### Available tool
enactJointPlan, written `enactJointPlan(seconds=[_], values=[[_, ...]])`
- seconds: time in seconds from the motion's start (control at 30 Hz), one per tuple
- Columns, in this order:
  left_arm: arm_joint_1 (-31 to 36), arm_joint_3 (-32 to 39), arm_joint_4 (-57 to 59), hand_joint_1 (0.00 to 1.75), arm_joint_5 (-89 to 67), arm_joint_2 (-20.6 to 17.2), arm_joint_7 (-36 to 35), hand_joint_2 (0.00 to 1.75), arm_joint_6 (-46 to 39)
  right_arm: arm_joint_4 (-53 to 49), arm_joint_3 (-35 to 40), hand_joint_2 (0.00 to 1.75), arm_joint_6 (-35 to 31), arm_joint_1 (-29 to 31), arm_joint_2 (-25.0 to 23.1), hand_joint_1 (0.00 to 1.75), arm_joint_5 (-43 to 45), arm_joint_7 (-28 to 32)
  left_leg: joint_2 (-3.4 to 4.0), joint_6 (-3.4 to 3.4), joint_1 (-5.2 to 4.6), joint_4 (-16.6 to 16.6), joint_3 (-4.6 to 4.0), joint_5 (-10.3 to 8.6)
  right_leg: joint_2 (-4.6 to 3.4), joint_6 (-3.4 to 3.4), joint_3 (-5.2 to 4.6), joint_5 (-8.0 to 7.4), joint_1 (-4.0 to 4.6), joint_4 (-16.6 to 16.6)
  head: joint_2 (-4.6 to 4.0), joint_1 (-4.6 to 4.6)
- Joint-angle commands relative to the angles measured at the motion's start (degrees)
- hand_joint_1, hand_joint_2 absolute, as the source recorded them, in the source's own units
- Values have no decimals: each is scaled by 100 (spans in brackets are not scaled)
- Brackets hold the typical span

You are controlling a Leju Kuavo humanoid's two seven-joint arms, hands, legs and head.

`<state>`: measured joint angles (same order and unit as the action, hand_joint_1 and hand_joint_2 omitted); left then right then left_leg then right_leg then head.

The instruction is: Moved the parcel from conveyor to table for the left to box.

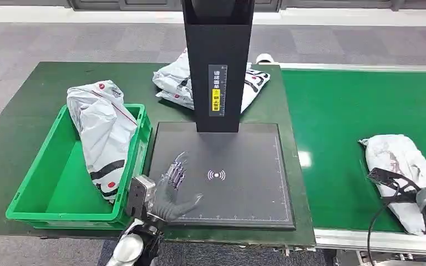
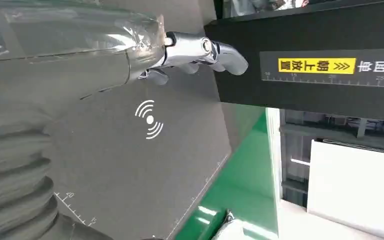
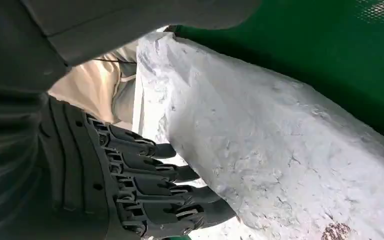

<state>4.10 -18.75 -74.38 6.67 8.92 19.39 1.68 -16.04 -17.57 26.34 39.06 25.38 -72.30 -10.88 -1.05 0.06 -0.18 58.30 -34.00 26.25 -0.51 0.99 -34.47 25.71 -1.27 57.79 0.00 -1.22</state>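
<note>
The parcel, a crinkled white plastic mailer with dark print, lies on the green conveyor, to the right of the black scanner pad. The right hand is at the parcel with fingers against its wrinkled skin; I cannot tell if it grips. The left hand hovers over the pad, fingers spread, holding nothing.
</note>
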Motion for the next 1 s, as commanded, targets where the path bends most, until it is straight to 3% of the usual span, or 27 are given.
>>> enactJointPlan(seconds=[0.03,0.13,0.17,0.2,1.0], values=[[143,9,401,0,44,-31,-4,175,9,277,254,175,-26,222,-97,0,-13,-32,21,-6,5,-8,16,2,-9,-9,14,-5,7,-12,0,2],[139,13,396,0,50,-29,-4,175,7,274,256,175,-30,232,-97,0,-14,-42,22,-6,4,-10,17,1,-10,-9,14,-5,6,-13,0,2],[136,25,389,0,63,-21,-8,175,5,282,270,175,-29,238,-101,28,-24,-61,20,-5,5,-7,14,2,-9,-8,12,-4,7,-11,-2,2],[140,30,399,0,75,-12,-12,175,3,280,287,175,-26,254,-101,171,-33,-70,17,-4,2,-6,11,1,-8,-6,8,-3,4,-8,0,2],[65,110,417,0,363,-2,-51,175,-61,217,179,175,-258,203,-91,175,178,79,14,-4,2,-5,10,1,-7,-6,8,-3,4,-7,0,2]])
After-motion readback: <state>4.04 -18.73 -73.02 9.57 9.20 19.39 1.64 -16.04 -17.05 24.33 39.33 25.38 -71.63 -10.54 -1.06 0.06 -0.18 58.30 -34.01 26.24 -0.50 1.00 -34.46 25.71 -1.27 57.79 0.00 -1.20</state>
